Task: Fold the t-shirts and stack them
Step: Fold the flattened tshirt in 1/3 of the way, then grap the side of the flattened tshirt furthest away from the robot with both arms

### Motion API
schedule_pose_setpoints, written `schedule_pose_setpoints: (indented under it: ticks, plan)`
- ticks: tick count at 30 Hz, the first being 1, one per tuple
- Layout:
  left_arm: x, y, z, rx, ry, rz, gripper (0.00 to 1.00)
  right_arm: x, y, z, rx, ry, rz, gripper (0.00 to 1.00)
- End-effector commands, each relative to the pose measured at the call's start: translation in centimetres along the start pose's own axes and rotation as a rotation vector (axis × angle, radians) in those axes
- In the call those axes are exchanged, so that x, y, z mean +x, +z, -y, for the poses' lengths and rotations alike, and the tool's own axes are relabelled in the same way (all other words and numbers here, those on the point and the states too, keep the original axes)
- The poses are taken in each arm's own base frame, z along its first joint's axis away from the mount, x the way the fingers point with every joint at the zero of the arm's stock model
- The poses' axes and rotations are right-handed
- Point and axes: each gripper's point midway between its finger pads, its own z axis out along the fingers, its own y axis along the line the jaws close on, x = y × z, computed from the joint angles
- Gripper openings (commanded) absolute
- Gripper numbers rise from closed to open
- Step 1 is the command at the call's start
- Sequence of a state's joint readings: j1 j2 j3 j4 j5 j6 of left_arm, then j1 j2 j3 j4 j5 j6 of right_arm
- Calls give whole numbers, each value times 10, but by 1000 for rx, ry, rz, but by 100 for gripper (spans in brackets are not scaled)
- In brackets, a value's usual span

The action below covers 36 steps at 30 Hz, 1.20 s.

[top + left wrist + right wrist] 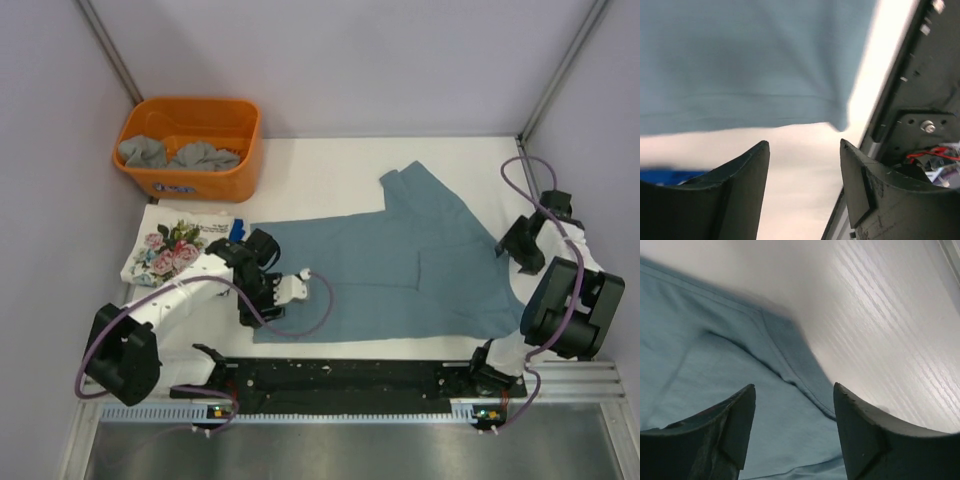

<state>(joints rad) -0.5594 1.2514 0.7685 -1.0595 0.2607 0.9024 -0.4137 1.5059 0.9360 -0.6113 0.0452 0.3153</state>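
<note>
A dusty blue-grey t-shirt (400, 270) lies spread flat on the white table, its collar end to the right. A folded white floral t-shirt (175, 245) lies to its left. Grey t-shirts (180, 155) are bunched in the orange tub. My left gripper (258, 290) is open and empty at the blue shirt's left hem. In the left wrist view (804, 142) bare table shows between its fingers, with the hem and its near corner (740, 60) just ahead. My right gripper (520, 255) is open and empty above the shirt's right edge. The right wrist view (793, 386) shows a stitched hem (790, 355) below it.
The orange tub (160, 185) stands at the back left corner. The black rail (350, 375) with the arm bases runs along the near edge and shows at the right of the left wrist view (920, 100). Grey walls close in on the left, back and right.
</note>
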Motion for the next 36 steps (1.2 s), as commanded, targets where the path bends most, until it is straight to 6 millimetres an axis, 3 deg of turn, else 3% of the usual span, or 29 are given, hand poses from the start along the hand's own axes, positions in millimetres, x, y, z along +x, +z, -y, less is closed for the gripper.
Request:
schedule_pose_setpoints:
  ticks: [1,3,5,8,13,16,17,19,21,26,29,36]
  plan:
    - [-42,-63,-72,-224,-172,162,64,-72,-52,-58,-151,-76,227,67]
    - [-49,-90,-113,-289,-296,258,65,-105,-80,-102,-209,-206,326,70]
    - [-47,-105,-150,-345,-407,277,65,-122,-97,-151,-276,-348,377,70]
    - [-41,-114,-200,-424,-523,256,63,-139,-102,-219,-398,-524,399,68]
    - [-42,-109,-252,-487,-581,238,63,-162,-68,-292,-475,-595,353,64]
    - [-28,-104,-274,-504,-647,217,62,-167,-19,-321,-469,-590,307,62]
    - [-24,-103,-280,-501,-669,217,62,-159,-10,-336,-468,-607,303,62]
    - [-16,-99,-287,-495,-697,212,63,-150,15,-348,-469,-597,272,68]
    - [-12,-93,-289,-483,-702,202,64,-144,35,-355,-462,-549,244,69]
    - [-1,-69,-283,-406,-692,151,67,-102,76,-340,-324,-536,117,66]
    - [4,-65,-288,-404,-710,151,66,-87,83,-333,-260,-574,79,66]
    - [0,-63,-304,-420,-685,194,67,-77,83,-337,-275,-597,57,64]
